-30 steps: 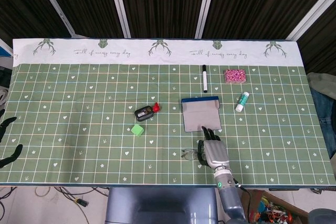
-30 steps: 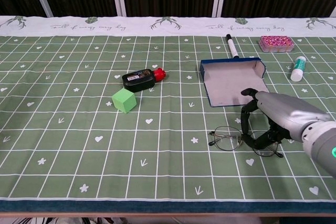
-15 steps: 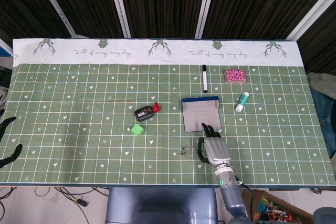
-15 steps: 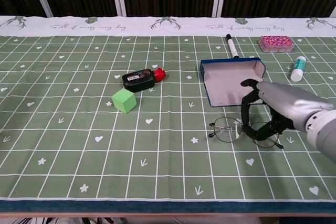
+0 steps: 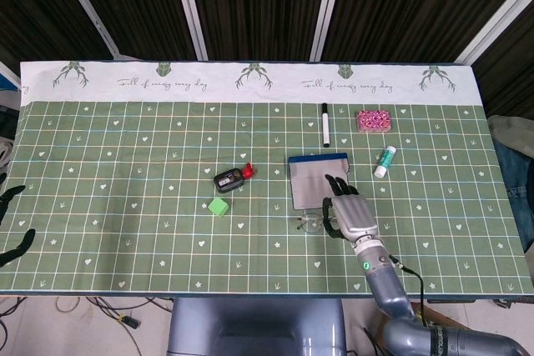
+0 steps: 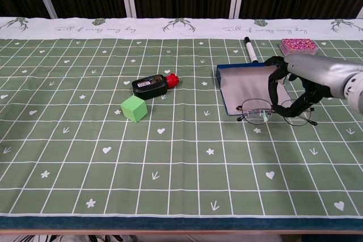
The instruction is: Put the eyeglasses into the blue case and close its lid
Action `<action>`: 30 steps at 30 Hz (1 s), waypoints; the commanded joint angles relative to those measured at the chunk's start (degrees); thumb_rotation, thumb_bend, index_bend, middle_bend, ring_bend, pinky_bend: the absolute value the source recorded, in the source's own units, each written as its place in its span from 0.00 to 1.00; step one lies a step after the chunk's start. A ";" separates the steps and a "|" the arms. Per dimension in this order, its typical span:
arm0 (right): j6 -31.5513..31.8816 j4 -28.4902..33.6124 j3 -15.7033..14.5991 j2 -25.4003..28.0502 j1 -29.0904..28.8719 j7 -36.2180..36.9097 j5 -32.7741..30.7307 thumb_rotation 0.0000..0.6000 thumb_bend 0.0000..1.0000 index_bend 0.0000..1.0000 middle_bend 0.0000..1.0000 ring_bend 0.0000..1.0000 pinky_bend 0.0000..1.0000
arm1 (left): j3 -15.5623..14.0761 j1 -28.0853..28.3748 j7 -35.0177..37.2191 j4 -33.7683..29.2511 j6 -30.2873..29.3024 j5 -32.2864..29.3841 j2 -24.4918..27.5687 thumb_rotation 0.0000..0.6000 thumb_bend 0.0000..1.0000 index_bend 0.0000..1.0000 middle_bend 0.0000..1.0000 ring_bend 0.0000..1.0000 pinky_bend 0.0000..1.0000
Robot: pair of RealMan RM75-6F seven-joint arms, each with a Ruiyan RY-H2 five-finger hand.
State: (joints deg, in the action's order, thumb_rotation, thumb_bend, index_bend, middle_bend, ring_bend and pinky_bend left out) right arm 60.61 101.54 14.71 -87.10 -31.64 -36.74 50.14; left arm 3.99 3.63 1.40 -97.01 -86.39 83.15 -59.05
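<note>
The blue case [image 6: 245, 88] lies open on the green cloth, its grey inside up and its blue lid edge [image 6: 244, 67] at the far side; in the head view the case [image 5: 315, 179] sits right of centre. My right hand [image 6: 309, 77] grips the eyeglasses [image 6: 254, 110] by their bridge and holds them just over the case's near right corner. From the head camera, the right hand [image 5: 355, 216] covers most of the eyeglasses [image 5: 312, 223]. Only dark fingers of my left hand [image 5: 12, 221] show at the far left edge, spread and holding nothing.
A black marker [image 6: 250, 49] lies just beyond the case. A pink box [image 6: 297, 46] and a white tube [image 6: 322, 74] sit to the right. A black bottle with a red cap [image 6: 153, 84] and a green cube [image 6: 134, 108] stand left of centre.
My right hand has taken the eyeglasses off the cloth near the front edge and carried them away from me to the case's near corner. The left hand has not moved.
</note>
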 commanded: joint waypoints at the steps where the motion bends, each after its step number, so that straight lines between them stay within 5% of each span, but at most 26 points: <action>1: -5.39 -2.80 2.47 3.02 -3.08 2.18 -2.67 1.00 0.51 0.65 0.00 0.02 0.16 | 0.06 -0.02 0.03 0.01 -0.06 -0.05 0.01 1.00 0.32 0.15 0.00 0.00 0.00; 11: -9.61 -8.61 5.32 5.51 -7.71 5.73 -3.21 1.00 0.51 0.68 0.00 0.02 0.14 | 0.19 0.01 -0.18 0.08 -0.20 -0.09 0.00 1.00 0.32 0.15 0.00 0.00 0.00; 30: -23.06 -25.60 3.11 2.00 -15.16 16.13 3.03 1.00 0.51 0.69 0.00 0.00 0.14 | 0.33 -0.05 0.05 0.15 -0.24 -0.34 0.06 1.00 0.32 0.15 0.00 0.00 0.00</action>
State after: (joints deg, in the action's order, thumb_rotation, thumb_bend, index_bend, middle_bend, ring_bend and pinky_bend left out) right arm 39.33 77.45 18.16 -84.45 -45.96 -22.56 51.72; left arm 4.32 3.57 1.45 -96.86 -86.63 82.80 -59.00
